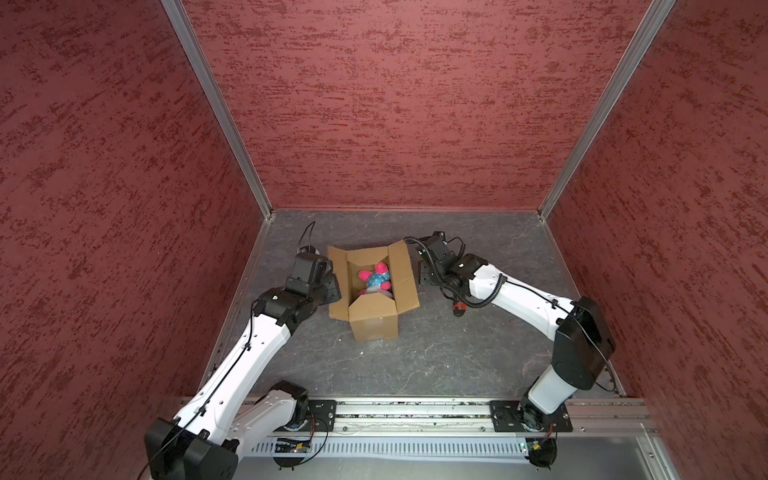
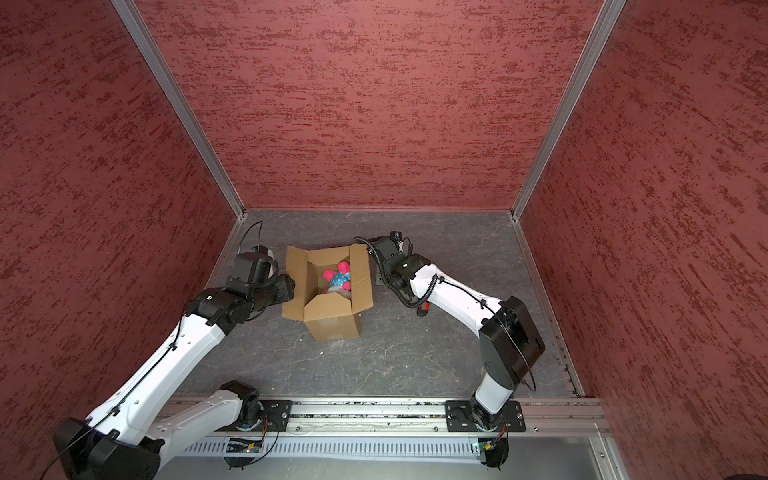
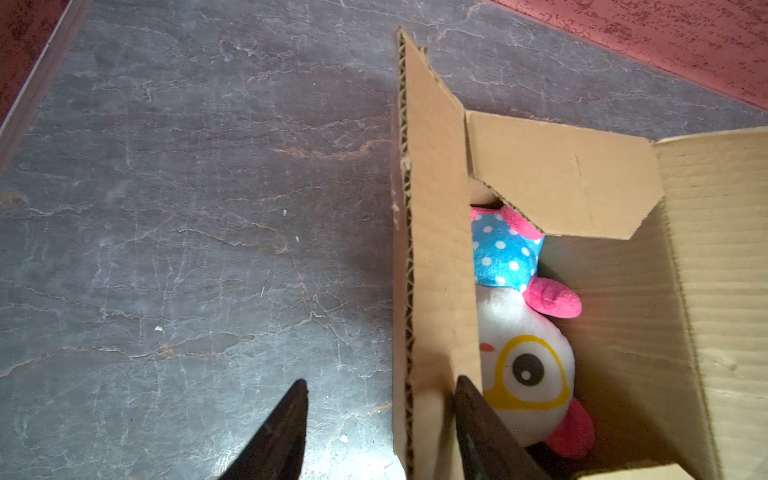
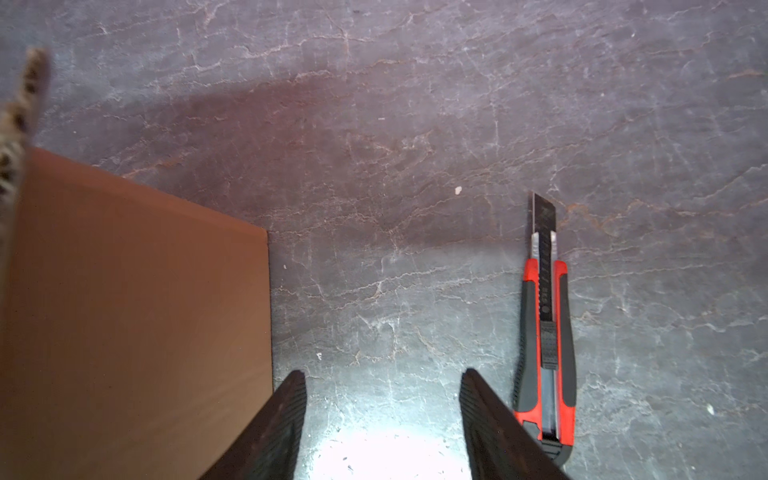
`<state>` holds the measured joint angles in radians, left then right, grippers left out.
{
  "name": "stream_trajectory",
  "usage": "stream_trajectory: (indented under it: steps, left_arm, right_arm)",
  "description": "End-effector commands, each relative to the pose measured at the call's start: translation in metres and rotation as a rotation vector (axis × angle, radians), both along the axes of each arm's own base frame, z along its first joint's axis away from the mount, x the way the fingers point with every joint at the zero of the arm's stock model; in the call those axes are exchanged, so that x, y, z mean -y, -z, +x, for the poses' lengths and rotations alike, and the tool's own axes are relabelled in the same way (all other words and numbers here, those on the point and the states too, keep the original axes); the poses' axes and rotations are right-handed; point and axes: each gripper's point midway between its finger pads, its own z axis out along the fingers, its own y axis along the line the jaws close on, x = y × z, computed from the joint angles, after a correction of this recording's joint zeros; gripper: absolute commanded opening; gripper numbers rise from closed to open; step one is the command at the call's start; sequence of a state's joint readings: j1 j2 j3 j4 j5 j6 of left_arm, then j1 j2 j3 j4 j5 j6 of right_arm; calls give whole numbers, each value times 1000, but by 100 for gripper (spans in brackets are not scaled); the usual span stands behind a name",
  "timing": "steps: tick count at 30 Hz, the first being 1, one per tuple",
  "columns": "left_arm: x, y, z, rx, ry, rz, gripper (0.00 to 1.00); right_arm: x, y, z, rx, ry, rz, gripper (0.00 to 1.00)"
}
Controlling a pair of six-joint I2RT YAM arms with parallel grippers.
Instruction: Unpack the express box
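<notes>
The express box [image 1: 374, 320], a plain brown corrugated cardboard carton, stands on the dark grey stone-patterned tabletop [image 1: 436, 357] with its four top flaps spread open. Both top views show it between my two arms. Inside the box lies a pink, blue and white plush toy [image 3: 523, 365] with a big yellow-ringed eye, partly covered by one short flap. My left gripper [image 3: 380, 384] sits at the box's long side flap [image 3: 436, 249]. Its jaws are parted about halfway and straddle the flap's corrugated edge. One finger [image 3: 286, 428] is outside the box and clear of the cardboard, the other [image 3: 482, 424] is against the flap's inner face, and neither is pinching anything. My right gripper [image 4: 382, 374] hangs low on the opposite side of the box, just beside its outer wall. Its jaws are about half open over bare tabletop and hold nothing. A red-and-black utility knife [image 4: 546, 332] with its blade extended lies flat just beyond that gripper, on the side away from the box.
</notes>
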<state>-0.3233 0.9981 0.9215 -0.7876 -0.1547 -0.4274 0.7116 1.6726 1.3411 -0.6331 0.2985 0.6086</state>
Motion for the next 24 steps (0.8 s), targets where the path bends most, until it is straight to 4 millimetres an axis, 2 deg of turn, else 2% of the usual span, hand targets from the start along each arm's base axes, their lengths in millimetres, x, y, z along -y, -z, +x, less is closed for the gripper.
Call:
stream_trajectory:
  steps: [1,6,10,16,22,24]
  left_arm:
    - [-8,7,-2,-2,-42,-6,56]
    - [-8,20,-4,-8,-48,-33,55]
    - [-3,30,-1,-15,-45,-65,55]
    - [3,34,5,-11,-33,-100,54]
    - [8,35,9,-6,-22,-122,54]
    - [9,35,11,-5,-19,-128,54]
  right_arm:
    - [-2,-4,6,7,4,-8,62]
    - [-4,-2,7,-3,1,-11,62]
    - [1,-11,6,11,15,-23,61]
    - [19,-58,-1,77,38,-74,60]
    - [16,-94,-4,117,27,-187,61]
    - [8,-104,-4,136,16,-207,61]
